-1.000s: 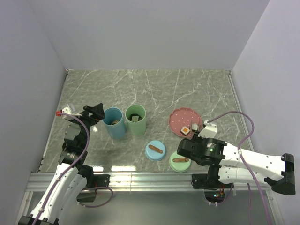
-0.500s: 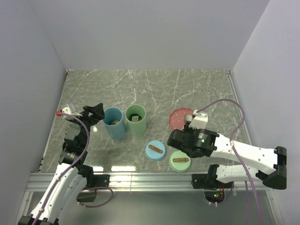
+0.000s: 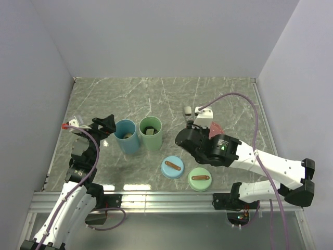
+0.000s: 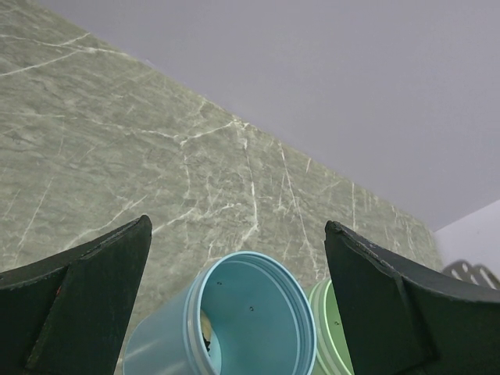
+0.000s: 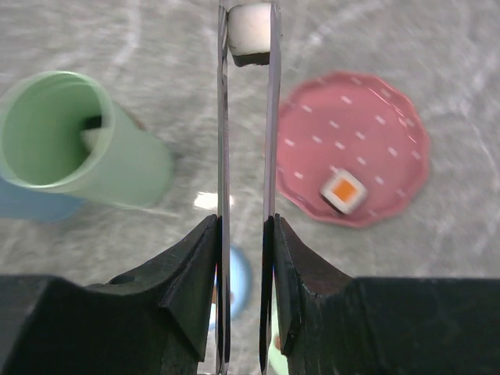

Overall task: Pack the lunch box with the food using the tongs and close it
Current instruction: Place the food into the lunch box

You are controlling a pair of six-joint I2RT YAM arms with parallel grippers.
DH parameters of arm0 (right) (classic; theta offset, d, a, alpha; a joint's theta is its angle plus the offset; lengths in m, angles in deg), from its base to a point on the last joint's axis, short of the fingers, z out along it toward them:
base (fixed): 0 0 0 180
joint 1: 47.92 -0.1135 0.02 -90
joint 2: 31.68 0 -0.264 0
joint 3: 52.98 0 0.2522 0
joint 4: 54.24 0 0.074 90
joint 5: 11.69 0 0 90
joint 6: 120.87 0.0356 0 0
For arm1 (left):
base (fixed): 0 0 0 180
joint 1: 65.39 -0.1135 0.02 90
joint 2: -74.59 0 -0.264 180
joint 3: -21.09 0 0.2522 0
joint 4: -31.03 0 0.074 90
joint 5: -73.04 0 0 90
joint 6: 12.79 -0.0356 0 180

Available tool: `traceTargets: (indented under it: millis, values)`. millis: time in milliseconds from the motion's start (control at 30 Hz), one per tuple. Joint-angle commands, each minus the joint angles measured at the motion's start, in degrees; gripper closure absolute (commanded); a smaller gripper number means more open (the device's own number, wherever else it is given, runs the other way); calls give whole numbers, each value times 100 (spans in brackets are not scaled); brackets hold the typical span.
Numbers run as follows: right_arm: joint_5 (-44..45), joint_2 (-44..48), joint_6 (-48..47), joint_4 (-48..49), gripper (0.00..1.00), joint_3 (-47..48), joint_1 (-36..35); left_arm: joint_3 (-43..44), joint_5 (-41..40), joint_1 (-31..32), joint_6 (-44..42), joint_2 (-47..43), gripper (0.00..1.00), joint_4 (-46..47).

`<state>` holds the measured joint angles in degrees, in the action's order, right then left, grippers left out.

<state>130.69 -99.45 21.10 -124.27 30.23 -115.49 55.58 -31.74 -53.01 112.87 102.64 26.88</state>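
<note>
Two slim grey metal arms make up the tongs (image 5: 221,141), and their tips pinch a white block (image 5: 250,33) with a dark underside. At far left the left end effector (image 4: 238,226) stands spread, both fingers to the left of the blue container (image 4: 250,312); something small lies inside it, too dim to name. Just right of it the green container (image 5: 55,133) holds a white-and-dark square (image 5: 92,134). Nearer the arms, a blue lid (image 3: 172,167) and a green lid (image 3: 199,178) lie flat on the surface (image 3: 130,94). The right end effector (image 5: 244,234) is pressed together on the tongs, the pinched block out beyond its fingers, over the surface between the green container and the pink dotted plate (image 5: 375,117), where an orange-topped piece (image 5: 343,191) lies.
</note>
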Motion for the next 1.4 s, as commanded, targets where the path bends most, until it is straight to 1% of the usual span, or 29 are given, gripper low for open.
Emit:
traceTargets:
  millis: [0,67,133,300,667,800,1033,1367]
  values:
    - [-34,0,-1451,1538,69,394,-159,1,-59,-34,11,-10,0,129]
    - [-228,0,-1854,1951,69,455,-335,1,-86,-34,11,-19,1,103]
    - [-394,-8,-2067,2215,70,543,-537,19,-112,-34,2,-19,1,85]
    - [-720,-149,-2480,2498,69,605,-889,19,-147,-34,2,-37,1,42]
    - [-764,-527,-2349,2331,68,649,-1030,19,-112,-34,20,-28,1,68]
    - [-808,-667,-2375,2296,62,745,-1048,27,-86,-34,2,25,0,94]
    - [-782,-747,-2323,2182,56,781,-1083,19,-51,-34,2,69,1,138]
    - [-650,-606,-2138,2059,55,658,-1100,27,-16,-34,2,104,1,164]
